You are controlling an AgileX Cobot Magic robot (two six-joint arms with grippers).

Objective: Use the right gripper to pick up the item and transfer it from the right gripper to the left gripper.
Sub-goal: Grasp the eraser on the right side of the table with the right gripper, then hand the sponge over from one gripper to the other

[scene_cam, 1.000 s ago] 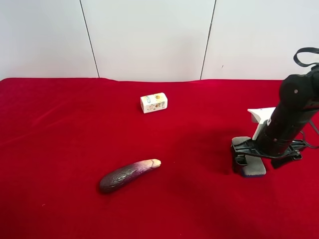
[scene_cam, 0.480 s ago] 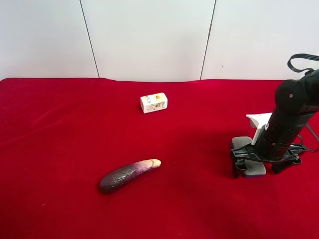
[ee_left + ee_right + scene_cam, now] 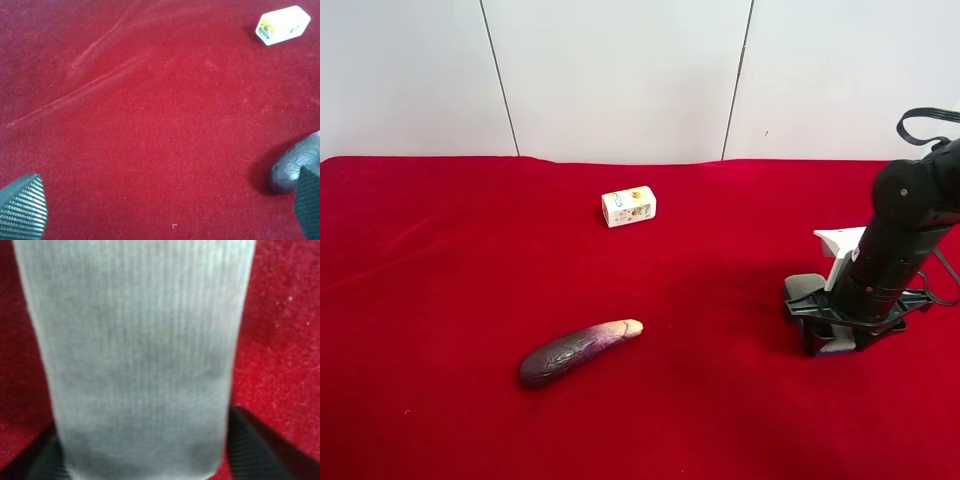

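Pad is lying flat on the red cloth, well apart from the eggplant, out toward the exterior high view's right of it. Because it is sitting so low, I am judging that a steep, top-down grip across its narrow width is the only workable one. That is how the right gripper is standing over it.

In the right wrist view the pad is filling the picture. The ribbed black fingers are pressing in against both of its long edges, so I am reading the jaws as drawn in and clamped on the pad. The pad seems to be resting on the cloth, not yet lifted.

The left gripper is waiting high above the table. Its fingertips are spread wide with only cloth between them, gripping nothing, which is leaving it ready to receive. The white box is sitting beyond the eggplant, toward the wall, clear of both arms.
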